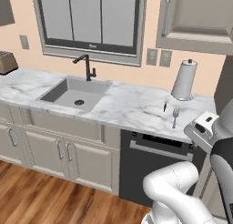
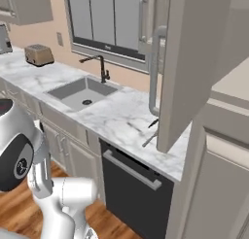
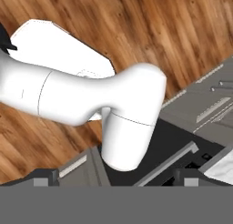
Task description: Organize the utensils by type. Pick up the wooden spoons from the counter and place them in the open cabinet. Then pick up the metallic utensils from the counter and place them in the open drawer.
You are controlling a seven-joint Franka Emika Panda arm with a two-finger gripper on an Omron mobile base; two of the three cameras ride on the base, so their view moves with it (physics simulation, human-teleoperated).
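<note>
Silver-grey metal is the matter in hand: the fork (image 1: 174, 117) lies on the white marble bench (image 1: 123, 100) just in front of the paper towel roll (image 1: 184, 79), between the roll and the bench's front edge. Its long axis runs back to front, tines toward the roll and handle toward the edge. The black-handled utensil (image 1: 165, 107) lies near the fork, apart from it, also just in front of the roll's foot and a little closer to it. The right base view shows the same pair beneath the swung-out door of the open cabinet (image 2: 185, 63).

The gripper (image 3: 113, 178) is spread wide and carries nothing; its two tips stand at opposite ends of the hand view's lower edge. That view looks down on wooden floor and a dark appliance front. On this evidence the hand points downward, off the bench, and away from the roll.

Assessment: both utensils lie above and behind the gripper's present line of sight. The coming move calls for raising the hand over the bench edge in front of the roll. The jaws should then be set across the fork's handle, not along it.
</note>
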